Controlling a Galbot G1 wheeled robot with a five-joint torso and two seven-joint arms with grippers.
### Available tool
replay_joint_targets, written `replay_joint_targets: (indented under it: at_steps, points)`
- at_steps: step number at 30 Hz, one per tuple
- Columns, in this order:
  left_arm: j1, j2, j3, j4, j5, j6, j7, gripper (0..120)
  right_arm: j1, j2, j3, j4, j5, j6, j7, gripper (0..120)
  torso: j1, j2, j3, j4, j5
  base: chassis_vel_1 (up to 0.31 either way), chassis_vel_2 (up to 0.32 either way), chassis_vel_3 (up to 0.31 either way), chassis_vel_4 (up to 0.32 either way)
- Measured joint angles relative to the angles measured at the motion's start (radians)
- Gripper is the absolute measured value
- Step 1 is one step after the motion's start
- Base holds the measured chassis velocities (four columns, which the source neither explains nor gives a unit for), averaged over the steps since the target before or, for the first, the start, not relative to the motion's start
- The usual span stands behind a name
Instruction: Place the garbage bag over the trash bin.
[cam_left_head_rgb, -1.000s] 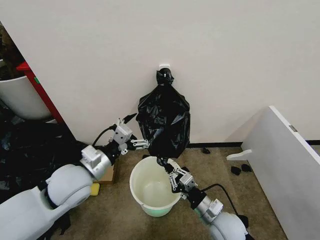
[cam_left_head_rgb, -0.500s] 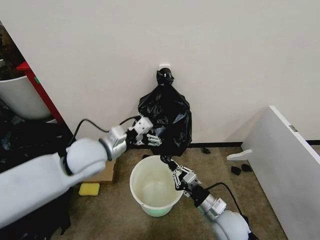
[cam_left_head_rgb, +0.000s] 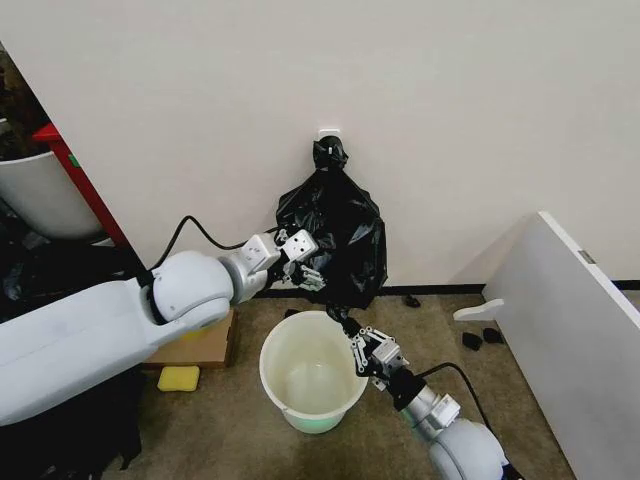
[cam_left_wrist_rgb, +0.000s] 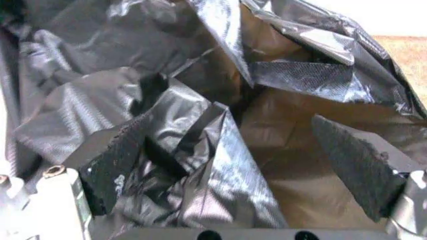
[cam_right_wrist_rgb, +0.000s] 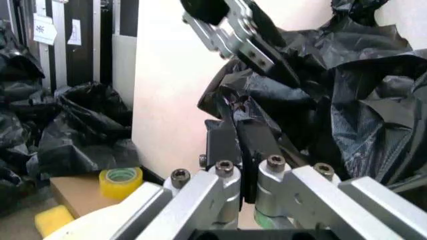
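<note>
Two hands work the garbage bag (cam_left_head_rgb: 335, 240) at frame centre above the trash bin (cam_left_head_rgb: 305, 375): right hand (cam_left_head_rgb: 350, 328) clamped on its lower corner, left hand (cam_left_head_rgb: 308, 268) spread apart against its folds, where the thin film could probably tear or slip free.

Garbage bag (cam_left_head_rgb: 335, 240): thin glossy crinkled black plastic. Trash bin (cam_left_head_rgb: 305, 375): smooth cream plastic.

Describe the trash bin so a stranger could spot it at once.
Start at the pale wall where a black bag hangs from a hook. Directly beneath it on the brown floor stands the trash bin, between the two robot arms. It is the round cream-white bucket with a rolled rim, open and unlined, unlike the bigger white tub at far left.
</note>
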Motion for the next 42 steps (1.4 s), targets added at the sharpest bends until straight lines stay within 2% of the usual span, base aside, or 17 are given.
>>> replay_joint_targets:
  at_steps: [4, 9, 13, 18, 28, 30, 31, 33, 35, 38, 40, 42]
  points:
    - [-0.049, -0.028, 0.047, 0.023, 0.002, 0.013, 0.003, 93, 0.003, -0.004, 0.003, 0.002, 0.002, 0.000, 0.000, 0, 0.000, 0.000, 0.000, 0.0000, 0.0002, 0.000, 0.000, 0.000, 0.000]
    - [-0.117, -0.072, 0.122, 0.045, -0.012, 0.080, 0.011, 92, 0.005, -0.006, 0.013, 0.008, 0.008, -0.001, -0.001, 0, 0.000, 0.000, 0.000, -0.0003, 0.0003, 0.000, 0.000, 0.000, 0.000]
    - [-0.121, -0.088, 0.139, 0.057, -0.006, 0.119, -0.003, 79, 0.004, -0.006, 0.023, 0.010, 0.011, -0.001, -0.002, 0, 0.000, 0.000, 0.000, 0.0000, 0.0000, 0.000, 0.000, 0.000, 0.000]
    - [-0.120, -0.100, 0.141, 0.074, 0.024, 0.151, -0.022, 75, 0.003, -0.007, 0.030, 0.010, 0.016, 0.001, -0.002, 0, 0.000, 0.000, 0.000, 0.0000, 0.0000, 0.000, 0.000, 0.000, 0.000]
    - [-0.112, -0.128, 0.132, 0.110, 0.020, 0.158, -0.082, 39, 0.007, -0.010, 0.033, 0.009, 0.021, 0.003, -0.003, 0, 0.000, 0.000, 0.000, 0.0000, 0.0000, 0.000, 0.000, 0.000, 0.000]
    - [-0.107, -0.130, 0.126, 0.117, -0.013, 0.158, -0.114, 30, 0.009, -0.012, 0.036, 0.008, 0.025, 0.003, -0.003, 0, 0.000, 0.000, 0.000, -0.0001, 0.0000, 0.000, 0.000, 0.000, 0.000]
    - [-0.107, -0.130, 0.126, 0.117, -0.013, 0.158, -0.114, 30, 0.009, -0.012, 0.036, 0.008, 0.025, 0.003, -0.003, 0, 0.000, 0.000, 0.000, -0.0001, 0.0000, 0.000, 0.000, 0.000, 0.000]
    - [-0.101, -0.132, 0.107, 0.118, -0.063, 0.157, -0.144, 19, 0.009, -0.013, 0.037, 0.008, 0.034, 0.003, -0.003, 0, 0.000, 0.000, 0.000, 0.0000, 0.0000, 0.000, 0.000, 0.000, 0.000]
    - [-0.097, -0.134, 0.094, 0.120, -0.083, 0.157, -0.158, 16, 0.009, -0.014, 0.036, 0.009, 0.039, 0.002, -0.003, 0, 0.000, 0.000, 0.000, 0.0000, 0.0000, 0.000, 0.000, 0.000, 0.000]
    - [-0.081, -0.140, 0.055, 0.130, -0.117, 0.156, -0.196, 1, 0.009, -0.016, 0.036, 0.012, 0.050, 0.000, -0.001, 0, 0.000, 0.000, 0.000, -0.0002, 0.0000, 0.000, 0.000, 0.000, 0.000]
    - [-0.071, -0.140, 0.038, 0.130, -0.125, 0.156, -0.206, 0, 0.009, -0.017, 0.036, 0.012, 0.053, -0.001, -0.001, 0, 0.000, 0.000, 0.000, -0.0001, 0.0001, 0.000, 0.000, 0.000, 0.000]
    - [-0.028, -0.143, -0.025, 0.122, -0.151, 0.149, -0.243, 0, 0.009, -0.017, 0.035, 0.016, 0.060, -0.004, 0.001, 0, 0.000, 0.000, 0.000, -0.0001, 0.0001, 0.000, 0.000, 0.000, 0.000]
